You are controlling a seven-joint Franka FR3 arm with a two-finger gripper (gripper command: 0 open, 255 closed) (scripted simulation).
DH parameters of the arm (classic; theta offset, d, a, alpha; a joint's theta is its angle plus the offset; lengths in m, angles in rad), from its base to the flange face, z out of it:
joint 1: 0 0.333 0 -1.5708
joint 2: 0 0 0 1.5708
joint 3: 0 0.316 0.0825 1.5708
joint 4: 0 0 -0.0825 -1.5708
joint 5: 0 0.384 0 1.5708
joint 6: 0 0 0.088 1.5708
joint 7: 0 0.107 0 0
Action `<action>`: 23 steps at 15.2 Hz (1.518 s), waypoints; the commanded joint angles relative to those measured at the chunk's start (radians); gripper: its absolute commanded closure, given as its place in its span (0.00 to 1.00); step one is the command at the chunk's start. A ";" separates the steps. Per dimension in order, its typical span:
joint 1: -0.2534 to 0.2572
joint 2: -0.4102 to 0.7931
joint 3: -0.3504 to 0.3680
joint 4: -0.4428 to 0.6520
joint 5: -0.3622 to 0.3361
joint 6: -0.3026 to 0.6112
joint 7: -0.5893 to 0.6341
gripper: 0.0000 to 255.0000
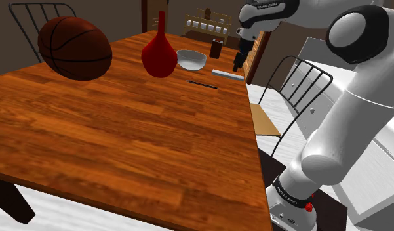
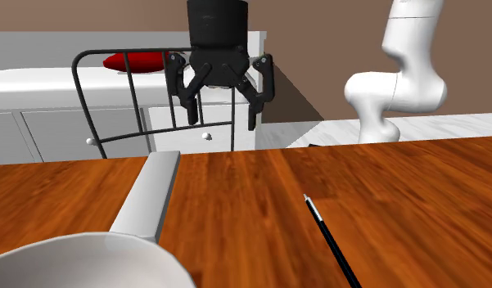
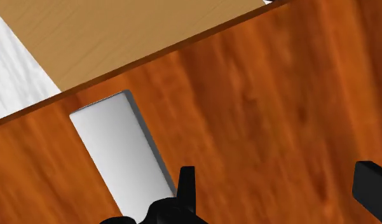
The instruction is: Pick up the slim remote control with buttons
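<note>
The remote [image 1: 228, 73] is a slim, plain light-grey slab with no buttons drawn. It lies flat near the table edge beside the arm, next to the bowl [image 1: 191, 60]. In the second exterior view the remote [image 2: 150, 196] runs from the bowl [image 2: 80, 262] toward the table's far edge. My black gripper [image 2: 222, 123] hovers open above that edge, a little to the right of the remote's far end, with nothing between its fingers. In the shoulder view the gripper [image 1: 238, 64] hangs just above the remote. In the wrist view the remote [image 3: 122, 153] lies just outside one finger [image 3: 186, 184] of the gripper [image 3: 278, 191].
On the wooden table [image 1: 123, 131] lie a thin black pen [image 1: 203, 84], a red vase [image 1: 159, 52], a basketball [image 1: 75, 47] and a dark cup [image 1: 217, 48]. A wire-backed chair [image 1: 300, 82] stands beside the table edge. A white cabinet [image 2: 64, 123] stands behind it.
</note>
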 commanded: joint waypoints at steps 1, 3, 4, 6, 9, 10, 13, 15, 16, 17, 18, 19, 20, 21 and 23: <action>-0.028 0.109 -0.017 0.097 0.059 -0.011 -0.093 0.00; -0.061 0.209 -0.016 0.196 0.110 -0.033 -0.163 0.00; -0.082 0.259 -0.013 0.250 0.133 -0.047 -0.195 0.00; -0.127 0.362 0.000 0.369 0.177 -0.081 -0.252 0.00; -0.180 0.474 0.020 0.512 0.215 -0.127 -0.299 0.00; -0.179 0.473 0.021 0.498 0.215 -0.113 -0.300 0.00; -0.173 0.474 0.023 0.458 0.217 -0.074 -0.304 0.00; -0.170 0.476 0.024 0.434 0.219 -0.048 -0.306 0.00; -0.169 0.479 0.025 0.416 0.221 -0.028 -0.308 0.00; -0.168 0.479 0.025 0.416 0.221 -0.028 -0.308 0.00; -0.169 0.479 0.025 0.416 0.221 -0.028 -0.308 0.00; -0.168 0.477 0.024 0.413 0.220 -0.027 -0.308 1.00; -0.169 0.478 0.025 0.414 0.220 -0.027 -0.309 1.00; -0.169 0.478 0.025 0.415 0.221 -0.028 -0.308 1.00; -0.169 0.479 0.025 0.417 0.221 -0.028 -0.308 1.00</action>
